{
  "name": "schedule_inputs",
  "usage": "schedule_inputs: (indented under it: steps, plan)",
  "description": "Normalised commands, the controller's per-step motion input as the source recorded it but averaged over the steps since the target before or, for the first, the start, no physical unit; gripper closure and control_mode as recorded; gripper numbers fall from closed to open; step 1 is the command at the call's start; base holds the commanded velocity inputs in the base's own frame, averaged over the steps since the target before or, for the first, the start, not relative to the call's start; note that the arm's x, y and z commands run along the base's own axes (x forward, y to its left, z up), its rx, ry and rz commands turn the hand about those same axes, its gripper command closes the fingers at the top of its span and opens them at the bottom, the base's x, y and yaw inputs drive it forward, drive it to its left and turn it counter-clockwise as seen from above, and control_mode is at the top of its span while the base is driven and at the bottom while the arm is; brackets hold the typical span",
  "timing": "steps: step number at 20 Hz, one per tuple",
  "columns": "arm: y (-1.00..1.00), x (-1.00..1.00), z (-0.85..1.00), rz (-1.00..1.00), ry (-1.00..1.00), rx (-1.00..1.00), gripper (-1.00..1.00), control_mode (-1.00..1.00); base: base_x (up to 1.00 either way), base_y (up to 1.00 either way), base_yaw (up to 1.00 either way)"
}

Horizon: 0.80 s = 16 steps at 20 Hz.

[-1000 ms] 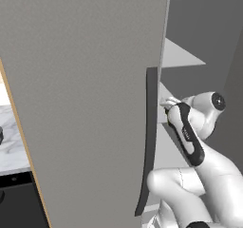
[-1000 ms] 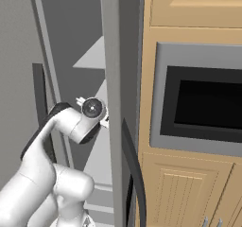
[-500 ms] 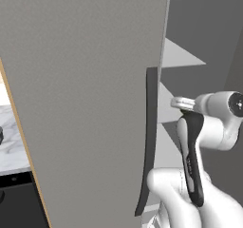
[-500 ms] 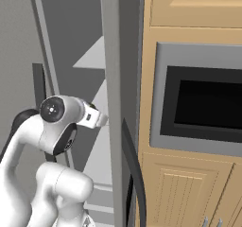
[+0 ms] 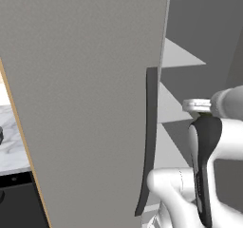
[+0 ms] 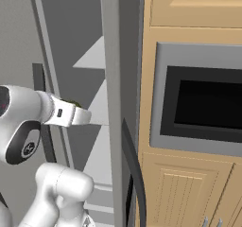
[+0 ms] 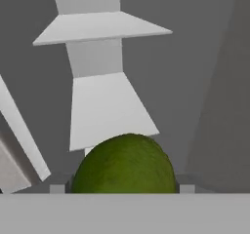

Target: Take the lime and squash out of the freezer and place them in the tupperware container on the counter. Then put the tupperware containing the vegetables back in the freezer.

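Since a second ago: my wrist has swung from the gap beside the door handle [image 5: 151, 141] to point level into the freezer [image 6: 90, 79], and my elbow has pulled back toward the base.
Lime: the lime [image 7: 124, 165] sits right at my claw [image 7: 122, 190], low in the hand view, with the pale shelves [image 7: 100, 27] behind it; a dark green sliver [image 6: 72, 103] peeks over my hand in the right base view.
Claw: the fingertips are hidden, so I cannot tell whether I am closed on the lime or only up against it.
Step in hand, as I judge it: bringing the lime out of the freezer.
Doing it well: draw straight back along my own line, staying between the open door [image 5: 85, 99] and the freezer's side wall [image 6: 113, 103], before turning for the counter [image 5: 12, 141].
Risk: turning early could knock my wrist on the door edge.
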Motion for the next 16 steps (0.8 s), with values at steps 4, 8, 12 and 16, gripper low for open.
schedule_inputs:
  steps: [4,8,12,16]
  plan:
    - [0.45,-0.51,0.0,0.0,0.04,-0.06,1.0,-1.0,0.0,0.0,0.0]
    - [0.16,-0.35,0.0,0.0,0.14,0.0,1.0,-1.0,0.0,0.0,0.0]
    - [0.13,-0.28,-0.02,0.0,0.16,0.0,1.0,-1.0,0.0,0.0,0.0]
    - [0.06,-0.1,-0.02,0.0,0.03,0.0,1.0,1.0,-0.6,0.23,0.0]
